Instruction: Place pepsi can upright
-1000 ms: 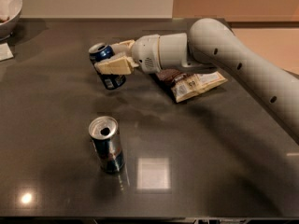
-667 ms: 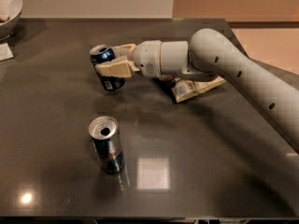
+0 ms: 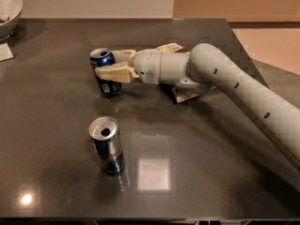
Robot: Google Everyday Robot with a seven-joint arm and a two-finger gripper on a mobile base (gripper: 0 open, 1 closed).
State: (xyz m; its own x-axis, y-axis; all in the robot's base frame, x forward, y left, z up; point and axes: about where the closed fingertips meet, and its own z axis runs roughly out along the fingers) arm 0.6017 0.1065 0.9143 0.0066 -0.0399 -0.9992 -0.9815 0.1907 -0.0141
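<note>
Two cans stand on my counter [image 3: 211, 172]: the short dark-blue pepsi can [image 3: 101, 58], silver-topped, almost upright at the back, being released by my hand [image 3: 107, 65]; the taller can [image 3: 107, 145] nearer, well apart.

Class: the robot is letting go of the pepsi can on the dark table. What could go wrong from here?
1. The gripper is letting go of the pepsi can. Whether the can's base sits flat on the table is unclear, so releasing now might topple it.
2. The arm lies over a snack packet, so withdrawing could drag the packet along.
</note>
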